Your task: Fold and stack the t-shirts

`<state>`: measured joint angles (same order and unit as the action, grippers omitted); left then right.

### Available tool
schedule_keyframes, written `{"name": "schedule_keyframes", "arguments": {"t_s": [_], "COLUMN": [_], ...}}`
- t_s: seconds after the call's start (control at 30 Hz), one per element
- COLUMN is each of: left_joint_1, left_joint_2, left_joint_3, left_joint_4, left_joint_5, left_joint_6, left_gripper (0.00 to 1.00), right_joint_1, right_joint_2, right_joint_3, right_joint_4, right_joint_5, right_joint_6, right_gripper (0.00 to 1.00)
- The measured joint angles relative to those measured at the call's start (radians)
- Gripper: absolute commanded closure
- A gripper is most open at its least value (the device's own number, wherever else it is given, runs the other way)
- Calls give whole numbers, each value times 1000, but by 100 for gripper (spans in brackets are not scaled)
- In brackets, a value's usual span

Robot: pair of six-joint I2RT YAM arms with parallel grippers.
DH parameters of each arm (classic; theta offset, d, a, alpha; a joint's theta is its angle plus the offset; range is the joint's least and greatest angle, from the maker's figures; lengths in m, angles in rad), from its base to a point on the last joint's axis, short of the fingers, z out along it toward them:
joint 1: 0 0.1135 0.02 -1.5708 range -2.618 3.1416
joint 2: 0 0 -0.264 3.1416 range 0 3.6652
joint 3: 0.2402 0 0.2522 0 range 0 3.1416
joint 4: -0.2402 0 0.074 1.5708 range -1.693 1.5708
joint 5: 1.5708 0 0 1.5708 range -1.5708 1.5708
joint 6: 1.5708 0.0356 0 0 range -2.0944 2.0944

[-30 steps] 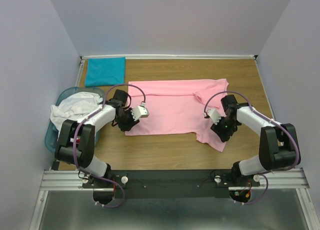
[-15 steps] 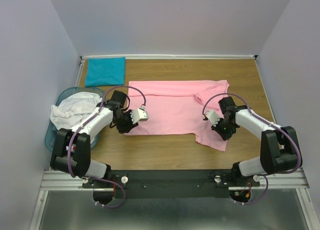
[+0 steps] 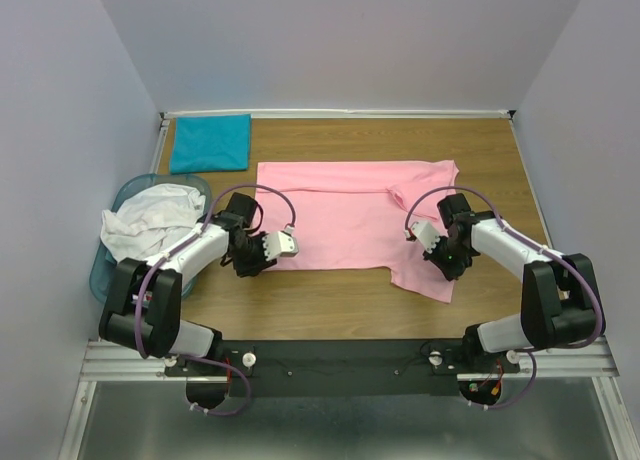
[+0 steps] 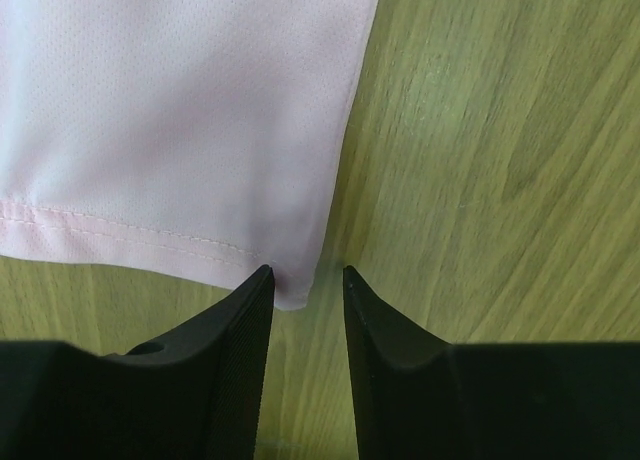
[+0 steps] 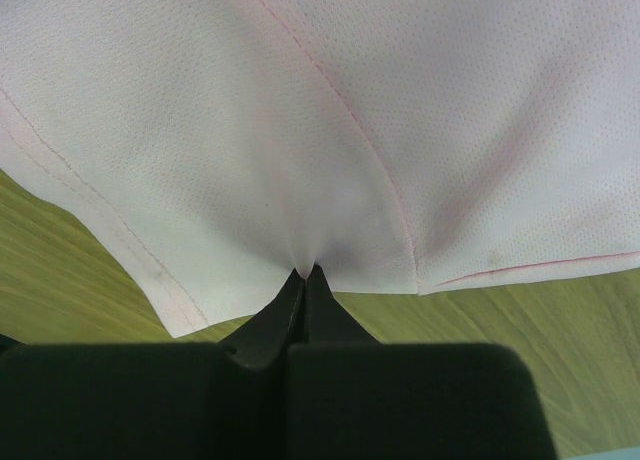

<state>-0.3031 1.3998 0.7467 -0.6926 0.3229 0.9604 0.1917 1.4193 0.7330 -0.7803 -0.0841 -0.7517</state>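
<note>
The pink t-shirt (image 3: 350,215) lay spread flat across the middle of the bench (image 3: 500,160), its long edges running left to right and one short sleeve jutting toward the near edge on the right side.

The left gripper (image 4: 305,272) sat low at the shirt's near-left corner. In the left wrist view its two dark fingers (image 4: 240,325) stood a narrow gap apart, and the hemmed corner of the pink cloth reached just into that gap at the tips. The jaws were not closed on it. Whether either fingertip actually touched the fabric was hard to judge from that angle. Bare wood showed to the right of the corner and below the hem.

The right gripper (image 5: 307,272) was down on the shirt's right side, near the sleeve. In the right wrist view its jaws were pressed fully together, with a small pinch of pink fabric caught between the tips and the cloth puckering toward that point. A sleeve seam ran close beside the pinch.

The teal t-shirt (image 3: 210,143) lay folded into a flat rectangle at the far-left corner of the bench, apart from the pink one. The white t-shirts (image 3: 145,220) were heaped in the light-blue basket (image 3: 103,277) at the left edge, just beside the left arm.
</note>
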Motion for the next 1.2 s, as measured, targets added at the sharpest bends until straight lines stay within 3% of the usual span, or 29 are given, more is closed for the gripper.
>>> {"name": "schedule_keyframes", "arguments": {"t_s": [0.07, 0.23, 0.33, 0.73, 0.97, 1.2], "left_joint_1": [-5, -7, -8, -11, 4, 61], "left_joint_2": [4, 11, 12, -97, -98, -2], "left_joint_3": [-11, -17, -18, -10, 77, 228], "left_joint_4": [19, 61, 76, -45, -104, -118], "left_joint_5": [-10, -31, -42, -50, -40, -18], "left_joint_6": [1, 11, 19, 55, 69, 81], "left_gripper": [63, 90, 100, 100, 100, 100], "right_joint_1": [0, 0, 0, 0, -4, -29], "right_joint_2": [0, 0, -6, -227, -174, -38], "right_joint_3": [1, 2, 2, 29, 137, 312], "right_joint_4": [-1, -3, -13, -161, -200, -207], "right_joint_5": [0, 0, 0, -7, -7, -6], "right_joint_6": [0, 0, 0, 19, 16, -14], "right_gripper": [99, 100, 99, 99, 99, 100]}}
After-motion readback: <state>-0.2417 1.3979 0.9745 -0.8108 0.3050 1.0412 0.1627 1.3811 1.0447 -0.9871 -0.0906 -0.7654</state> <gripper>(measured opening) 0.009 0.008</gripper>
